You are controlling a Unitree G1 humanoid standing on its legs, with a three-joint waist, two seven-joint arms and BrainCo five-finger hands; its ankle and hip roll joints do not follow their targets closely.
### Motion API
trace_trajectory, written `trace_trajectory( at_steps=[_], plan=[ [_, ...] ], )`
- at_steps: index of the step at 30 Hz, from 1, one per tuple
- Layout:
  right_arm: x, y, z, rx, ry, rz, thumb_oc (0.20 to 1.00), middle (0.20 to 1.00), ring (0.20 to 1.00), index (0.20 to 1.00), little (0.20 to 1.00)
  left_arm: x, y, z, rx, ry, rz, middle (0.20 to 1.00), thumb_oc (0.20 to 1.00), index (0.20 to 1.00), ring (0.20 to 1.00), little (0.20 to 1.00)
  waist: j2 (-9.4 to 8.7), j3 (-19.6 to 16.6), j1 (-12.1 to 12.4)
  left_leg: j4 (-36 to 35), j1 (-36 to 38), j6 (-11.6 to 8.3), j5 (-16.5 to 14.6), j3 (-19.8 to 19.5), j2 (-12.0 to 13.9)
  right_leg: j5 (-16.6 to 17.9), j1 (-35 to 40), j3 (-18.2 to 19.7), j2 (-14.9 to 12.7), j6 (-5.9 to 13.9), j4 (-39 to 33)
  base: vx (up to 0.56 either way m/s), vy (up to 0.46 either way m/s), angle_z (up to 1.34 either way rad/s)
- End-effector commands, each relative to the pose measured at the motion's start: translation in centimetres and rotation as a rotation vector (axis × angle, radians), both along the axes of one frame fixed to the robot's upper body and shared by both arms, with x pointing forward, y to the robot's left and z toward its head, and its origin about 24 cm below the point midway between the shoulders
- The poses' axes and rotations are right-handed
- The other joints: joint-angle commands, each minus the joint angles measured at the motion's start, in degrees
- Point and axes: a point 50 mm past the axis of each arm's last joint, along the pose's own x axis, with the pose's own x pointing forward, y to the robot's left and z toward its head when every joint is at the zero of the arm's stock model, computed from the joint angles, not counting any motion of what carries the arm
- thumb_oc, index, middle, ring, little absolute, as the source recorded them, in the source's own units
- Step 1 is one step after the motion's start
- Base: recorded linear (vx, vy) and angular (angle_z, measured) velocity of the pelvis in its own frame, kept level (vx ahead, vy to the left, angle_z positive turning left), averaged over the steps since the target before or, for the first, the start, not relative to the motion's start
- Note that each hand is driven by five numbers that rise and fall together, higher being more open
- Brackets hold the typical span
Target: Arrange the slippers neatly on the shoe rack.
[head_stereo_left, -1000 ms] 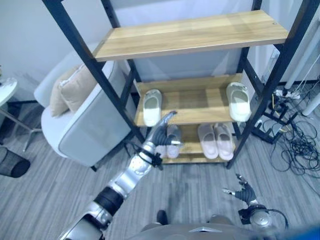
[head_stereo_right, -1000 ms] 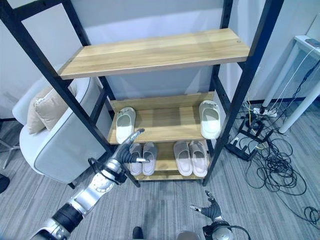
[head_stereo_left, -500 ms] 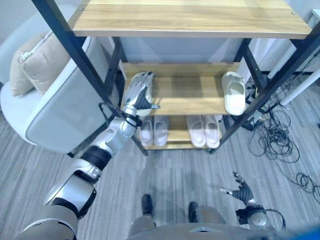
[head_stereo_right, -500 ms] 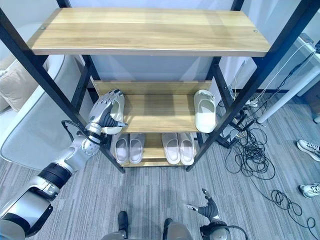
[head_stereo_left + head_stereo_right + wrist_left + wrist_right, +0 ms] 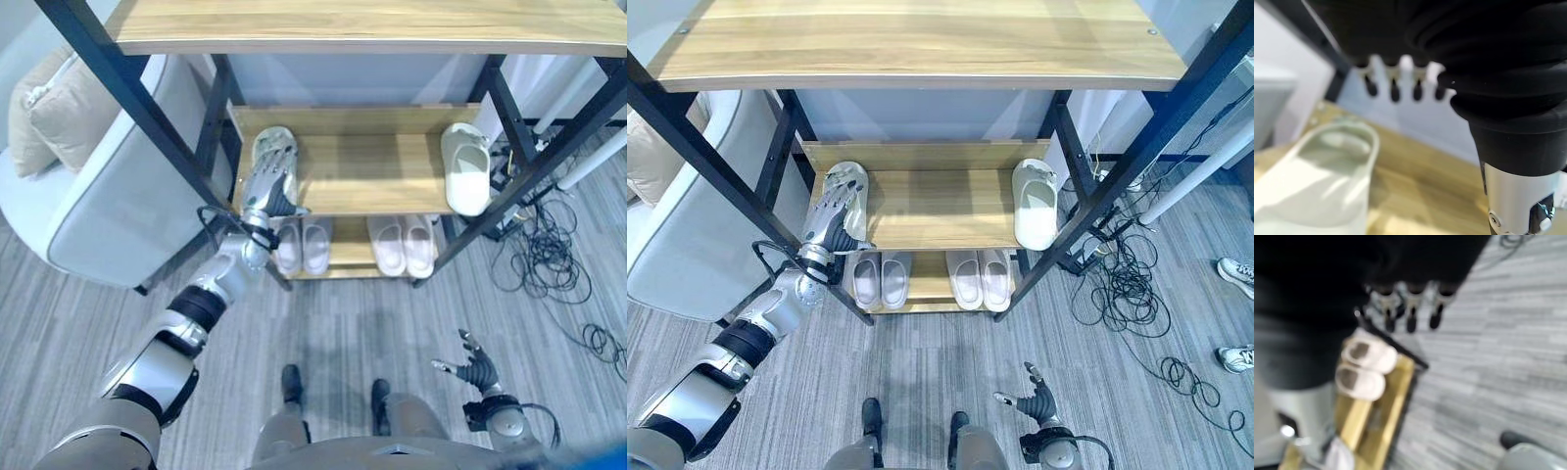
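The left hand [image 5: 270, 186] is up at the middle shelf [image 5: 382, 186] of the shoe rack [image 5: 921, 49], fingers straight and spread, hovering over the pale green slipper [image 5: 1317, 181] at the shelf's left end. In the left wrist view those fingers [image 5: 1393, 88] reach out above the slipper with nothing curled round it; whether they touch it I cannot tell.

Its partner, the second pale green slipper [image 5: 466, 168], sits at the far right end of the same shelf, well apart from the first, toe pointing out. So that pair is split across the shelf.

Down on the bottom shelf [image 5: 921, 289], 2 pairs sit side by side: a greyish pair [image 5: 880, 279] on the left and a pinkish pair [image 5: 982, 279] on the right, both looking tidy.

The right hand [image 5: 478, 368] hangs low over the grey floor [image 5: 343, 333], fingers loosely spread, holding nothing.

My read: the step in hand is reaching for the left green slipper to bring the split pair together. The next move calls for closing the fingers on it, or pushing it flat-handed, and sliding it along the shelf toward its mate.
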Motion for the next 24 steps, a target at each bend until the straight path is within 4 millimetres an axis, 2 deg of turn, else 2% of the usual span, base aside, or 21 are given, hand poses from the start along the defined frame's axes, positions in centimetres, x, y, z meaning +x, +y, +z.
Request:
trace_trajectory(
  at_steps=[1,8,10,11,14,15,18,21,22,24],
  plan=[
    [1.6,0.8,1.2,0.041,-0.105,-0.004,1.000,1.000,1.000,1.000,1.000,1.7,0.7,4.7,-0.034,-0.163,0.046,1.000,1.000,1.000,1.000,1.000,-4.47,2.43,-0.07,-1.11,2.41,-0.22,-6.79,-5.54,-1.66,17.04,9.19,2.47,-3.63,8.26,-25.08,0.00,0.000,0.00],
    [1.8,1.1,1.3,0.046,-0.116,0.010,1.000,1.000,1.000,1.000,1.000,2.3,0.8,6.6,-0.019,-0.219,0.059,1.000,1.000,1.000,1.000,1.000,-5.06,2.49,-0.15,-1.11,1.81,-0.29,-6.80,-5.67,-1.59,17.16,8.64,2.33,-3.64,8.33,-25.08,0.00,0.000,0.03],
    [2.3,1.0,1.7,0.044,-0.134,0.012,1.000,1.000,1.000,1.000,1.000,2.8,1.1,8.7,-0.009,-0.270,0.070,1.000,1.000,1.000,1.000,1.000,-5.25,3.30,-0.22,-1.11,0.74,-0.25,-6.45,-6.03,-1.58,17.42,7.83,2.05,-3.64,8.37,-25.08,-0.05,-0.007,0.01],
    [2.3,1.0,1.7,0.045,-0.135,0.011,1.000,1.000,1.000,1.000,1.000,2.8,1.1,8.7,-0.009,-0.270,0.070,1.000,1.000,1.000,1.000,1.000,-5.26,3.30,-0.23,-1.11,0.69,-0.25,-6.43,-6.05,-1.58,17.43,7.79,2.03,-3.64,8.37,-25.08,-0.05,-0.008,0.02],
    [2.6,0.7,1.9,0.037,-0.146,0.007,1.000,1.000,1.000,1.000,1.000,3.2,0.7,11.1,-0.016,-0.330,0.060,1.000,1.000,1.000,1.000,1.000,-5.31,4.08,-0.22,-1.11,-0.40,-0.21,-6.14,-6.31,-1.74,17.77,6.92,1.87,-3.77,8.46,-25.08,-0.03,0.001,0.07],
    [2.6,0.7,1.9,0.037,-0.147,0.006,1.000,1.000,1.000,1.000,1.000,3.2,0.7,11.1,-0.016,-0.331,0.060,1.000,1.000,1.000,1.000,1.000,-5.31,4.09,-0.21,-1.11,-0.43,-0.21,-6.13,-6.32,-1.75,17.78,6.90,1.86,-3.77,8.46,-25.08,-0.04,0.004,0.04],
    [3.3,0.6,2.4,0.036,-0.170,0.018,1.000,1.000,1.000,1.000,1.000,3.8,0.8,12.9,0.026,-0.363,0.088,1.000,1.000,1.000,1.000,1.000,-5.38,5.35,-0.45,-1.11,-1.54,-0.20,-5.71,-6.52,-1.93,18.18,5.99,1.91,-3.77,8.55,-25.08,-0.05,0.004,0.01],
    [3.7,0.7,2.8,0.036,-0.193,0.032,1.000,1.000,1.000,1.000,1.000,4.2,1.8,14.6,0.077,-0.392,0.135,1.000,1.000,1.000,1.000,1.000,-5.73,6.45,-0.72,-1.11,-2.47,-0.24,-5.34,-6.57,-1.85,18.58,5.18,1.72,-3.77,8.74,-25.07,-0.02,0.003,0.01],
    [3.7,0.8,2.8,0.037,-0.194,0.032,1.000,1.000,1.000,1.000,1.000,4.3,1.8,14.7,0.077,-0.392,0.134,1.000,1.000,1.000,1.000,1.000,-5.78,6.48,-0.72,-1.11,-2.51,-0.24,-5.31,-6.59,-1.86,18.58,5.15,1.71,-3.78,8.74,-25.06,0.00,0.000,0.00],
    [4.0,1.0,3.0,0.044,-0.206,0.042,1.000,1.000,1.000,1.000,1.000,4.4,2.3,16.3,0.088,-0.422,0.161,1.000,1.000,1.000,1.000,1.000,-6.25,7.20,-0.92,-1.11,-3.45,-0.29,-4.99,-6.69,-1.82,19.06,4.27,1.66,-3.80,8.89,-25.06,0.00,0.000,0.00]
  ],
)
